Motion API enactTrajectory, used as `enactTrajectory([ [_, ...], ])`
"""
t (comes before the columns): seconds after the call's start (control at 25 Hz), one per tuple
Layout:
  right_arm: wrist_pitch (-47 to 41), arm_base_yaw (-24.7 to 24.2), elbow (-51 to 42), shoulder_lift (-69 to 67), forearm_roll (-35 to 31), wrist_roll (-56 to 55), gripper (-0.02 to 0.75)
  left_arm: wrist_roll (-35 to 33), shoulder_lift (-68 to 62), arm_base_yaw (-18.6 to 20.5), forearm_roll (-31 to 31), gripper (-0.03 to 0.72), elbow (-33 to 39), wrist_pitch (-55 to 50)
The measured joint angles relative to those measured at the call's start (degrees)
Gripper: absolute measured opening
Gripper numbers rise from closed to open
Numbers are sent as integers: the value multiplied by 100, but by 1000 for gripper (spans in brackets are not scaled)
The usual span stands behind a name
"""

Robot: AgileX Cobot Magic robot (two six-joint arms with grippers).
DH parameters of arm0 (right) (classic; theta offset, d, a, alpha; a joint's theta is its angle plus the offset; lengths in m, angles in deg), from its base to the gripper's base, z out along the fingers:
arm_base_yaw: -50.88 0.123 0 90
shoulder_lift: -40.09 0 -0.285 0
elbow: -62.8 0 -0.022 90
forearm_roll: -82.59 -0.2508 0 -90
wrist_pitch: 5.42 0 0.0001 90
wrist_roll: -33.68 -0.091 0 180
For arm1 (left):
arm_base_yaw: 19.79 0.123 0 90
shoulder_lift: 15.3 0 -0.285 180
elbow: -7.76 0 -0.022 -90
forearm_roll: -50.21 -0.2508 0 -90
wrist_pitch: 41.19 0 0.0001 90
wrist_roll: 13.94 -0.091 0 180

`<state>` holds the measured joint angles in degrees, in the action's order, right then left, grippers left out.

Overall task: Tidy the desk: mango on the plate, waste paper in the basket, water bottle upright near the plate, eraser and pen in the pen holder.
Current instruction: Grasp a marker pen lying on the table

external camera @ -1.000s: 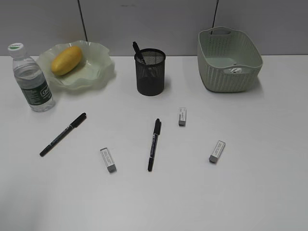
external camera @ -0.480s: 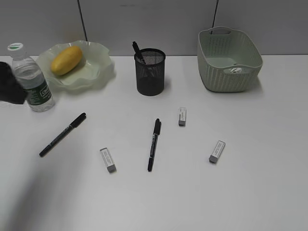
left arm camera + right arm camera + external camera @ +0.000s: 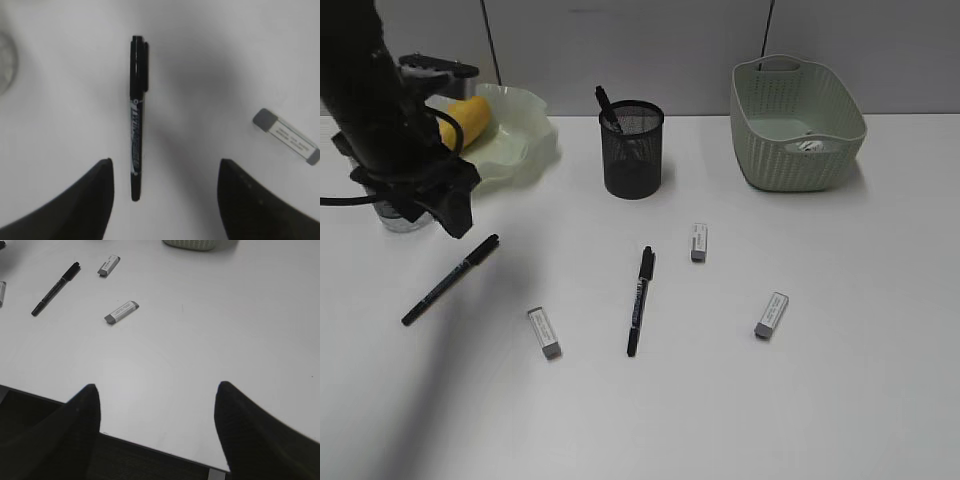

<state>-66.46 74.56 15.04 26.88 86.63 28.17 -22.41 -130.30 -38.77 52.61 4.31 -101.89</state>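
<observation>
Lying flat on the white desk (image 3: 250, 60), a slim black pen (image 3: 136, 117) bears white lettering. The left gripper (image 3: 162, 192) hangs above it, jaws spread and empty.

Not much legible here. The pen (image 3: 136, 117) lying between the left gripper's (image 3: 165, 192) spread fingers, nearer its left-hand finger in the wrist view, carries a line of white lettering along the barrel, too blurred to read. The eraser (image 3: 286, 136) off beyond the gripper's other finger has a white sleeve with small grey print, also unreadable. Ahead of the right gripper (image 3: 156, 427), a second eraser (image 3: 121, 312) shows a pale label, no characters resolvable. No numbers or signs can be read.
</observation>
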Motion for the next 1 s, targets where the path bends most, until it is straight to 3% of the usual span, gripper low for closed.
enactTrajectory([
  [0.52,0,0,0,0,0,0,564,-373,-1571,0,-148,494,-1118,34],
  [1.0,0,0,0,0,0,0,564,-383,-2113,0,-202,416,-1556,-126],
])
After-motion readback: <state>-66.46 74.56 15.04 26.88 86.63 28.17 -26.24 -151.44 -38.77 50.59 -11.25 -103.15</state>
